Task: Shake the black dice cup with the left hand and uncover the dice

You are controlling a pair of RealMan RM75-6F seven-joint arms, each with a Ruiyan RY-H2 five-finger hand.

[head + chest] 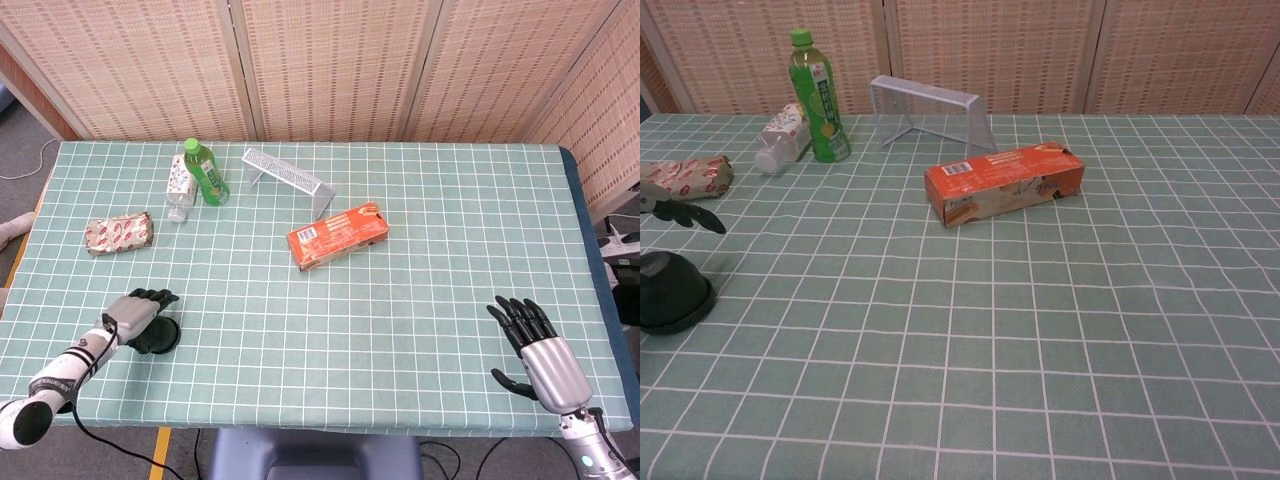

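The black dice cup point(670, 290) stands mouth down on its black base near the table's front left edge; in the head view the dice cup point(160, 338) shows partly under my left hand point(136, 311). No dice show. In the chest view only my left hand's dark fingertips point(688, 214) show, hovering above the cup and apart from it, holding nothing. My right hand point(535, 350) hovers over the front right of the table, fingers spread and empty.
An orange box point(338, 235) lies mid-table. A white wire rack point(287, 180) stands behind it. An upright green bottle point(208, 174) and a lying clear bottle point(179, 187) sit at the back left. A red-white snack pack point(119, 233) lies left.
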